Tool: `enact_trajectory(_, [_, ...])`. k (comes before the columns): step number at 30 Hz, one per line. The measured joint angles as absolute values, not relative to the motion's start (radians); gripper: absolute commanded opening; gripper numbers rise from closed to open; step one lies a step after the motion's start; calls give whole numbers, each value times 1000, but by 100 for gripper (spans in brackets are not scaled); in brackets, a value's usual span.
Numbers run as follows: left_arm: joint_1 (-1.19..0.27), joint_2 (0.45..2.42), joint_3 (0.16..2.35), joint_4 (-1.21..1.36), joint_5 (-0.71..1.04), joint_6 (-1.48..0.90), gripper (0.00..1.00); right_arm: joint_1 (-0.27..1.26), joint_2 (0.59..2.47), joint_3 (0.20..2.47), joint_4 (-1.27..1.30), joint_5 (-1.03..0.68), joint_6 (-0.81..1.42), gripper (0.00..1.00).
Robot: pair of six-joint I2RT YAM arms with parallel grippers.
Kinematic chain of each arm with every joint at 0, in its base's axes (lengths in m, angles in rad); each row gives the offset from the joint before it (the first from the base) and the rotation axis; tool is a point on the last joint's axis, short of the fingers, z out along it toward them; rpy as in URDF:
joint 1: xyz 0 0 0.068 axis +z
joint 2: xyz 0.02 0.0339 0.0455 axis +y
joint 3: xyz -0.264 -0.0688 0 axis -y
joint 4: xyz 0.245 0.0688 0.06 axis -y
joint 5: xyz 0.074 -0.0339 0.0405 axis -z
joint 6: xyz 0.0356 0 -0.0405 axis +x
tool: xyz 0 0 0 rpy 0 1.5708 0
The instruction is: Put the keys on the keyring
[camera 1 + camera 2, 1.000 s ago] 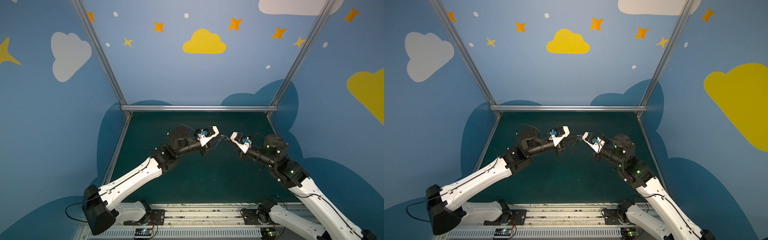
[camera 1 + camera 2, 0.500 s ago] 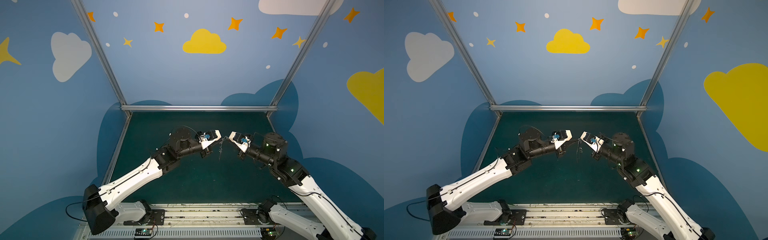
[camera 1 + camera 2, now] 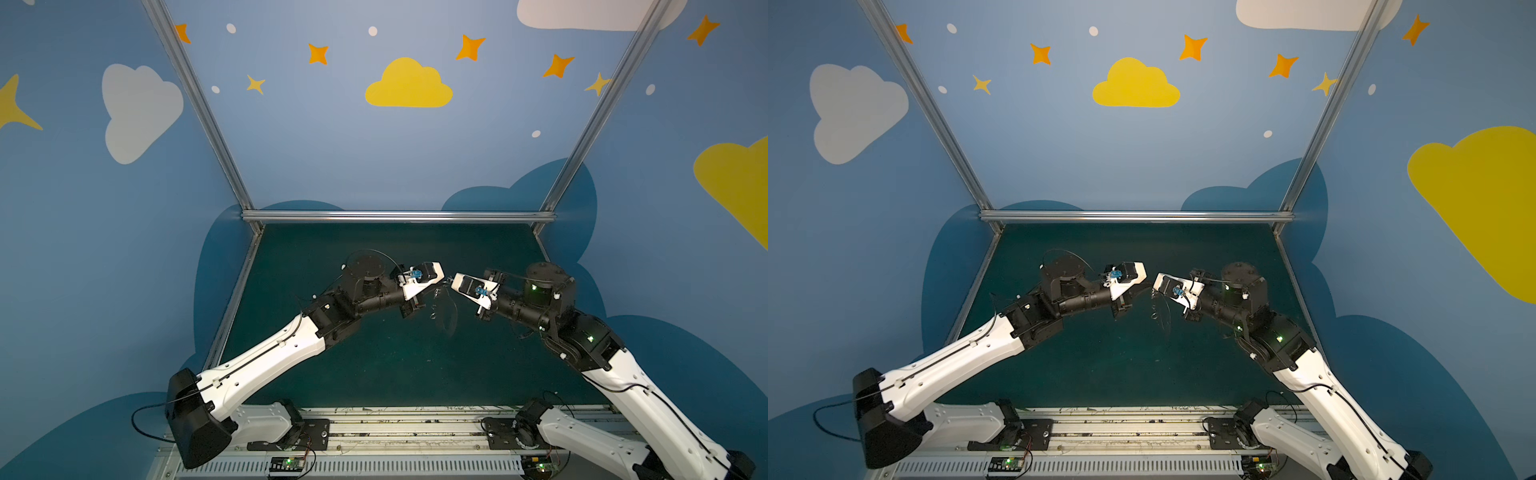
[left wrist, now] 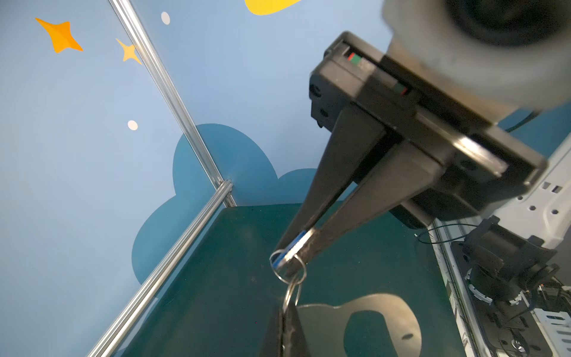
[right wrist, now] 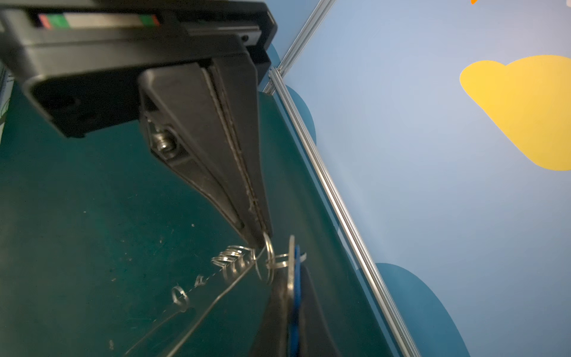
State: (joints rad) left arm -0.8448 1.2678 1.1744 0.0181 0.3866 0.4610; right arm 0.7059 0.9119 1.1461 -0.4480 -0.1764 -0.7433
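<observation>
My left gripper (image 4: 282,312) is shut on a small wire ring (image 4: 292,292) of the keyring (image 4: 380,312), a flat grey plate with an oblong slot. The plate hangs in the air below the two grippers in both top views (image 3: 446,320) (image 3: 1163,313). My right gripper (image 5: 292,278) is shut on the keys (image 5: 293,259), a thin silver key with a blue edge, also seen in the left wrist view (image 4: 292,248). The key's own ring (image 4: 287,269) crosses the ring that the left gripper holds. Both grippers meet tip to tip above the mat (image 3: 436,286) (image 3: 451,283).
A dark green mat (image 3: 374,365) covers the floor, closed in by aluminium rails at the back (image 3: 395,216) and sides, with blue walls behind. The arm bases stand on a metal track (image 3: 395,432) at the front edge.
Both grippers have stayed tip to tip and sunk slightly. The plate has swung down and now hangs below them. Neither grip has changed.
</observation>
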Motion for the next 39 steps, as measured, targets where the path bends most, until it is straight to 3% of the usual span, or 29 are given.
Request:
enact_trajectory(6, [-841,1283,1180,-16,387,467,3,724,945,1166,-488,-130,-815,0])
enact_trajectory(9, [-828,1283,1158,-4,387,453,9,732,967,1178,-506,-113,-847,0])
enact_trajectory(13, [-790,1279,1076,46,386,410,24,744,1004,1178,-543,-112,-869,0])
enact_trajectory(18, [-736,1222,928,101,350,341,53,752,1085,1179,-572,-110,-884,0])
enact_trajectory(20, [-705,1165,859,127,322,302,58,759,1130,1179,-582,-112,-888,0])
enact_trajectory(25, [-614,1015,751,177,215,225,65,804,1275,1199,-593,-114,-897,0])
enact_trajectory(39, [-421,834,662,141,-16,123,68,917,1697,1479,-468,-123,-895,0])
